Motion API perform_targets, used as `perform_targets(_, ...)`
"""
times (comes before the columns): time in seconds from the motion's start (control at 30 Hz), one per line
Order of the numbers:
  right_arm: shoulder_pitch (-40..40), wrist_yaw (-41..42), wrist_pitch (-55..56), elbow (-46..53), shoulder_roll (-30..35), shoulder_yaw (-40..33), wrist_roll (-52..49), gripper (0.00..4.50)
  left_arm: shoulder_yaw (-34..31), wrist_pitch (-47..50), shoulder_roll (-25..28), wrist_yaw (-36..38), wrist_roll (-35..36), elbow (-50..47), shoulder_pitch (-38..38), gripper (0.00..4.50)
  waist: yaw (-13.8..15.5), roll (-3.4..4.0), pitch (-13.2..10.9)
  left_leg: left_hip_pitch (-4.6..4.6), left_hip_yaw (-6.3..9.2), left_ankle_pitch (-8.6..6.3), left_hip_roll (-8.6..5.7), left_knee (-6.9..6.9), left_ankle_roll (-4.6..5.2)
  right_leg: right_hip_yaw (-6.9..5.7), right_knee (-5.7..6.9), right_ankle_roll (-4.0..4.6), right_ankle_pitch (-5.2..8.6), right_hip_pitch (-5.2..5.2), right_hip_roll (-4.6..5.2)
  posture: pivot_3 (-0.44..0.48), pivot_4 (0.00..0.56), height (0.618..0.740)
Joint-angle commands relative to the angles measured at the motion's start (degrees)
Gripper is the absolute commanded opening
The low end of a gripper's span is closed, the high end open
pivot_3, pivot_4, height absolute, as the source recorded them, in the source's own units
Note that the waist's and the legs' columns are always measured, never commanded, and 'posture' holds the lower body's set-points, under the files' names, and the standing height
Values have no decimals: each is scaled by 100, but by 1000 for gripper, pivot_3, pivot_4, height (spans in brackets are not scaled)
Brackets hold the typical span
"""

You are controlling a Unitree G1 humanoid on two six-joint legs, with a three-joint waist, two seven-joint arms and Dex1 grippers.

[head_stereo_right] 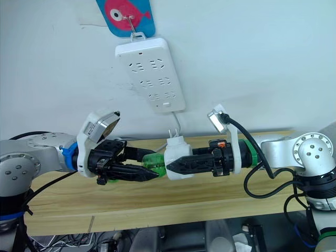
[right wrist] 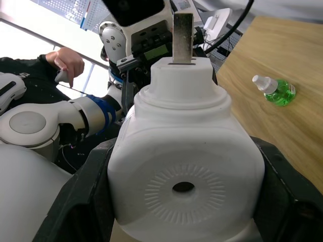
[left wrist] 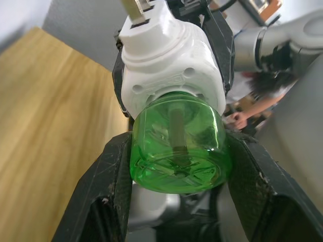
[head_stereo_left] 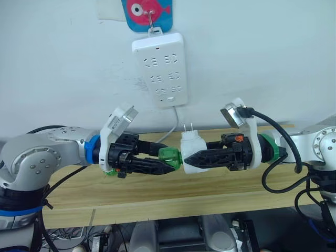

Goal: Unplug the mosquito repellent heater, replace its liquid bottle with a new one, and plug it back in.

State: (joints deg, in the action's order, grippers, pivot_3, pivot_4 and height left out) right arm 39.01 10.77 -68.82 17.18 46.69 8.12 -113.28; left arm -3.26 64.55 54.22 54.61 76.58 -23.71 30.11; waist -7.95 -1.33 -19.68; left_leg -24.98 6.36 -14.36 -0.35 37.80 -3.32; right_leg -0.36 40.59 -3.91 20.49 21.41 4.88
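Note:
The mosquito repellent heater (head_stereo_left: 192,143) is off the wall and held in mid-air over the table, prongs pointing up. My right gripper (head_stereo_left: 189,158) is shut on its white body from the right. Its liquid bottle (head_stereo_left: 169,154), translucent green with a dark wick (left wrist: 176,126) inside, sticks out of the heater's left side. My left gripper (head_stereo_left: 175,161) is shut on this bottle, one black finger (left wrist: 108,176) on each side. The new one (right wrist: 275,89), green with a white cap, stands upright on the wooden table.
A white multi-socket power strip (head_stereo_left: 158,68) hangs on the wall above the heater, its cable dropping onto the table (head_stereo_left: 157,194). A hook on a plaque with a fish picture (head_stereo_left: 149,9) holds it. A person's hand (right wrist: 68,60) is beyond the table.

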Motion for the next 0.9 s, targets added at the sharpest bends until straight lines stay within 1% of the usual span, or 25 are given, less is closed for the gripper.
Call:
perform_targets(0.03, -20, -54, 44, -9, 194, 13, 28, 2994, -344, 244, 89, -25, 779, -39, 171, 2251, 0, 0, -9, 0, 0, 0, 1, 0, 0, 1, 0, 0, 0, 0, 0, -209, 350, 740)
perform_targets(0.2, -15, -18, 88, 25, 221, 38, 28, 2994, -288, 461, 52, -241, 969, 125, 305, 2251, 5, -4, -24, 0, 0, 3, 1, 0, -5, 1, -1, 0, 0, 0, 0, -211, 354, 740)
perform_targets(0.27, -16, -14, 102, 31, 222, 42, 28, 2994, -287, 494, 42, -259, 954, 151, 318, 2988, 4, -6, -33, 0, 0, 4, 1, 0, -6, 0, -1, 0, 0, 0, 0, -210, 353, 740)
perform_targets(0.3, -13, -12, 108, 27, 219, 43, 28, 2994, -278, 525, 63, -219, 936, 144, 311, 3246, 4, -6, -40, 0, 0, 4, 1, 0, -7, 0, -1, 0, 0, 0, 0, -210, 353, 740)
perform_targets(0.33, -11, -5, 116, 26, 222, 45, 28, 2994, -274, 530, 77, -186, 896, 118, 295, 3615, 3, -8, -44, 0, 0, 5, 2, 0, -9, 0, -1, 0, 0, 0, 0, -211, 354, 740)
perform_targets(0.43, 7, 33, 137, -1, 196, 28, 28, 2994, -349, 262, -61, -280, 608, 9, 195, 4484, 6, -10, -49, 0, -1, 6, 2, 0, -11, 1, -3, 0, 0, 0, 0, -210, 352, 740)
perform_targets(0.57, 14, 81, 125, -27, 195, 0, 28, 2994, -411, 261, -28, -282, 574, 47, 131, 4484, 4, -9, -52, 0, -2, 8, 2, 0, -13, 1, -5, 0, 0, 0, 0, -209, 352, 740)
perform_targets(0.67, 1, 103, 126, -51, 188, -34, 28, 2994, -457, 27, -50, -205, 205, 13, 81, 4484, 5, -9, -53, 0, -3, 8, 2, -1, -13, 1, -6, 0, 0, 0, 0, -208, 351, 740)
perform_targets(0.83, -18, 161, 121, -96, 155, -84, 28, 2994, -264, -1423, -301, 92, -1477, 1, 56, 4484, 18, -9, -55, 0, -4, 10, 1, -1, -17, 0, -7, 0, 0, 0, 0, -208, 351, 740)
perform_targets(0.9, -32, 168, 124, -118, 139, -107, 28, 2994, -205, -1922, -424, 246, -1948, -45, 26, 4484, 19, -9, -55, -1, -4, 10, 2, -2, -17, 0, -10, 0, 0, -1, 0, -208, 351, 740)
